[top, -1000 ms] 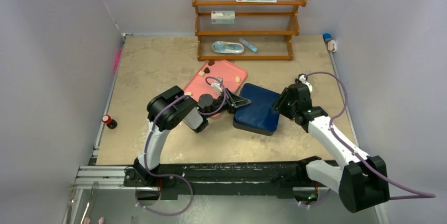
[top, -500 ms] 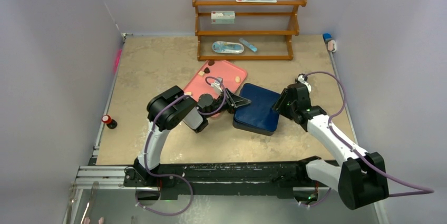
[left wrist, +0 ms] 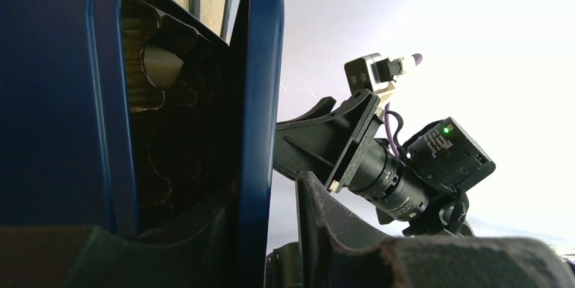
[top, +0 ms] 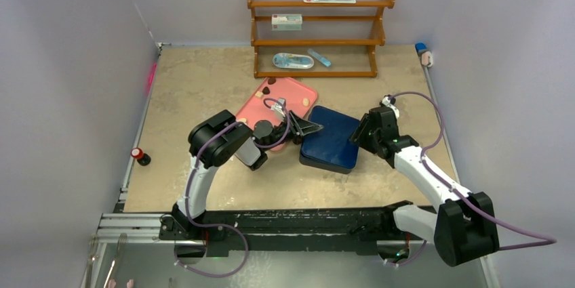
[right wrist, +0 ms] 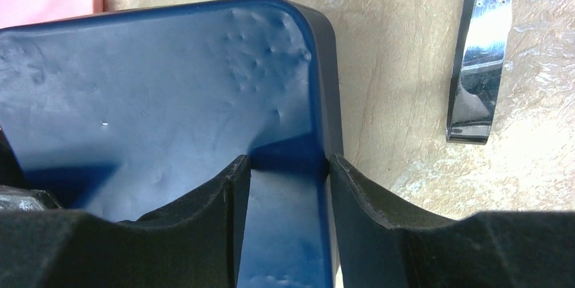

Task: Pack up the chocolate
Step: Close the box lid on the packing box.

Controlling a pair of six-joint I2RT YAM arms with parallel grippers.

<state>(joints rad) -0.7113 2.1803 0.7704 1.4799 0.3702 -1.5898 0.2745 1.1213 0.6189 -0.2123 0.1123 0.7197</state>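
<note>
At the blue tin [right wrist: 169,85], right gripper [right wrist: 288,162]; shelf packet [top: 287,22] label illegible.

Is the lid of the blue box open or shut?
Partly open: in the left wrist view the lid stands off the box, and dark cups inside show through the gap.

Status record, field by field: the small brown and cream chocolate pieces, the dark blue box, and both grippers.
chocolate pieces: lying on the pink plastic tray; one cream piece visible in the box
dark blue box: in front of the tray, ajar on its left side, dark gridded insert showing
left gripper: open, jaws straddling the box's left rim
right gripper: part open at the box's right edge
packing: begun
</note>
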